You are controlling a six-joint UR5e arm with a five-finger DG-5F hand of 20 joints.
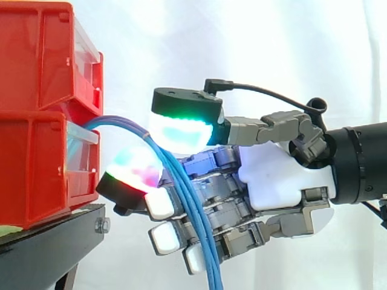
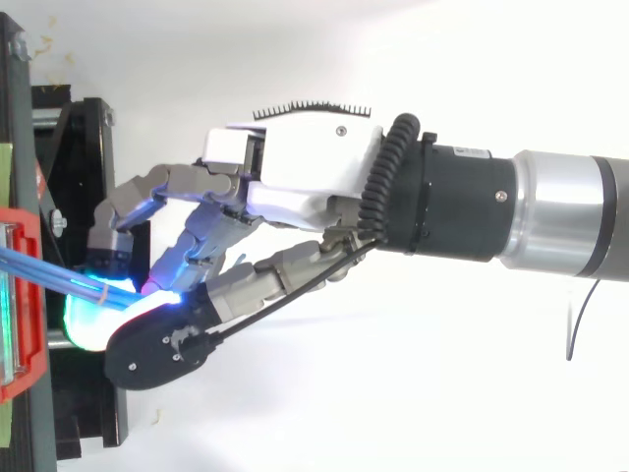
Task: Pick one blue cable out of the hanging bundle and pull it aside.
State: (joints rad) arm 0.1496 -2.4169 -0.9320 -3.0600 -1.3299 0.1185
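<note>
Hand (image 1: 278, 175) half open, I pinch the blue cables (image 1: 196, 211) near the red bin (image 1: 36, 163). Holding them up high should help me pull sideways.

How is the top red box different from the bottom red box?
The upper red bin sits stacked on the lower red bin, while the lower one rests on the black stand. The blue cables come out at the lower bin's front opening. None come out of the upper bin. Both bins are red, and each has a clear panel at the front.
</note>
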